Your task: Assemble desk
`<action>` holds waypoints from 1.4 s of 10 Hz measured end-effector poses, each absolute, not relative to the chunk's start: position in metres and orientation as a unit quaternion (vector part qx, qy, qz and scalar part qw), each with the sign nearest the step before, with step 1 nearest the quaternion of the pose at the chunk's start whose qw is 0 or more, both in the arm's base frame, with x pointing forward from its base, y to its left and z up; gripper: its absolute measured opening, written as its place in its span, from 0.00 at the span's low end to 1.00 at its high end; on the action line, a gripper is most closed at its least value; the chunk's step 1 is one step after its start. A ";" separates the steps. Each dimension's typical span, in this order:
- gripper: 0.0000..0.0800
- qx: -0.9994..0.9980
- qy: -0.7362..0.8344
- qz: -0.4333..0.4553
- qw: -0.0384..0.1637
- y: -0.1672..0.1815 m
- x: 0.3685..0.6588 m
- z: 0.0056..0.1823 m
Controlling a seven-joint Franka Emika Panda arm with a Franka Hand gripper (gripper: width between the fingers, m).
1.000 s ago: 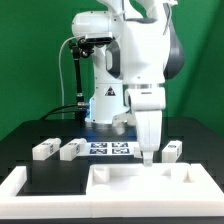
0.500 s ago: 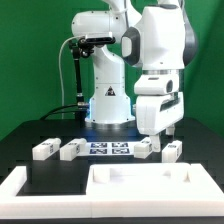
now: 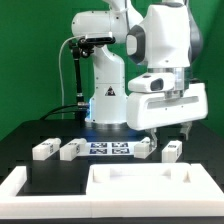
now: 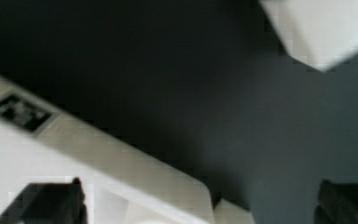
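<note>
The pincer (image 3: pixel 170 130) is seen right of centre in the exterior view, held above the black surface (image 3: pixel 60 170); its tips are hard to make out against the dark background. In the wrist view the pincer (image 4: pixel 197 205) is shown spread wide, with nothing gripped between its dark, blurred fingers (image 4: pixel 48 203). A white part (image 4: pixel 87 150) bearing a square marker is cut off by the frame, and which piece it is cannot be told. In the exterior view, a near leg (image 3: pixel 143 148) and a right leg (image 3: pixel 172 150) are set just below the pincer. The marker board (image 3: pixel 110 150) lies at centre, and two left legs (image 3: pixel 43 150) stand to the left of it. The desk slab (image 3: pixel 145 185) is placed at lower centre, its right end cropped.
</note>
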State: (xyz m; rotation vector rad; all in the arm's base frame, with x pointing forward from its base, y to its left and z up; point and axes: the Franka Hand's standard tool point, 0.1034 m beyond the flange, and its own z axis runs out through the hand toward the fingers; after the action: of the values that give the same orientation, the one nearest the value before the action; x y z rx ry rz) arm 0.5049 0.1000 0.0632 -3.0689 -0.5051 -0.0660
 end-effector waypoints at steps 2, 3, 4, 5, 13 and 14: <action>0.81 -0.998 -0.042 -0.010 0.039 0.102 0.507 0.063; 0.81 -0.999 -0.026 -0.009 0.039 0.104 0.506 0.062; 0.81 -0.999 0.015 -0.007 0.043 0.105 0.506 0.062; 0.81 -0.998 0.049 -0.005 0.046 0.106 0.506 0.062; 0.81 -0.974 0.173 0.099 0.111 0.085 0.493 0.055; 0.81 -0.959 0.185 0.169 0.133 0.077 0.484 0.051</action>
State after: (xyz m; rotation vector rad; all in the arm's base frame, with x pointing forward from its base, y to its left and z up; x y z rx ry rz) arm 0.4842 0.0774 0.0514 -2.7814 0.5360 0.4899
